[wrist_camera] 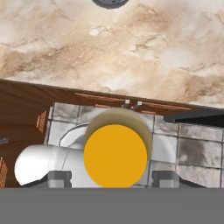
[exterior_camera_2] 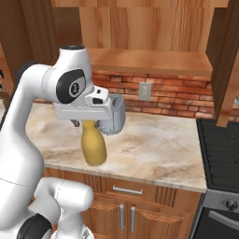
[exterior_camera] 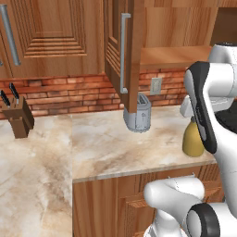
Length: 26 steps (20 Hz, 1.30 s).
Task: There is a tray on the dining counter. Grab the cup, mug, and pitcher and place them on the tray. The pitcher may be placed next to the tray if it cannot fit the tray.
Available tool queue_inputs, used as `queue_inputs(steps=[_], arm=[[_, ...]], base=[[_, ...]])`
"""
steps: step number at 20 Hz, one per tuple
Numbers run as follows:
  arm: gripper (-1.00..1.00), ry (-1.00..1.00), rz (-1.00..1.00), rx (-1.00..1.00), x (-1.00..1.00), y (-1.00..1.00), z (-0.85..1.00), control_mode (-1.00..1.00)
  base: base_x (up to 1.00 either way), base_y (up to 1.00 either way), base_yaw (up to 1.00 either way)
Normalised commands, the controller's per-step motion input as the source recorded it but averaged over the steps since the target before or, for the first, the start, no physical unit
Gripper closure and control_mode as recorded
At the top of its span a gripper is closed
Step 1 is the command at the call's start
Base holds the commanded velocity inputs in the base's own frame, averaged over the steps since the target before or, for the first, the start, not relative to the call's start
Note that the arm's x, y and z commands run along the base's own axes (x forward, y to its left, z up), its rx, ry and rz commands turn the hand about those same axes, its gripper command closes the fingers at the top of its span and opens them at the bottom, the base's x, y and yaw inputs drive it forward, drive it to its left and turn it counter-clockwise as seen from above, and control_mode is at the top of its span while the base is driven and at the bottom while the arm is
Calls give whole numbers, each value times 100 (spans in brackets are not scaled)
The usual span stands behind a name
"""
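Observation:
The mustard-yellow pitcher [exterior_camera_2: 94, 145] hangs upright under my hand by the front edge of the marbled kitchen counter [exterior_camera_2: 154, 144]. My gripper [exterior_camera_2: 88, 124] is shut on its neck from above. In the hand view the pitcher [wrist_camera: 115, 153] shows as a yellow round top between my gripper's [wrist_camera: 113, 177] two fingertips, with floor tiles and the cabinet front below it and the counter edge further up. From the left base view the pitcher [exterior_camera: 193, 139] peeks out beside my forearm. The tray, cup, mug and dining counter are out of view.
A grey toaster [exterior_camera: 139, 114] stands at the back of the counter under an open wall-cabinet door [exterior_camera: 124, 51]. A knife block [exterior_camera: 19, 119] sits far left. A dark stove [exterior_camera_2: 222, 149] borders the counter on the right. A brick wall runs behind.

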Motion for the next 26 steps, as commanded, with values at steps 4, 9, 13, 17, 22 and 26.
queue_inputs(steps=[4, 9, 13, 17, 22, 26], arm=[[100, 0, 0, 0, -40, 0, 12, -100], [100, 0, 0, 0, -20, 0, 11, -100], [100, 0, 0, 0, -20, 0, 1, -100], [100, 0, 0, 0, 0, 0, 0, 100], [100, 0, 0, 0, 0, 0, 0, 100], [100, 0, 0, 0, 0, 0, 0, 100]], base=[[0, 0, 0], [0, 0, 0], [0, 0, 0], [-49, -1, 0], [-84, -17, -7], [-84, -28, -22]])
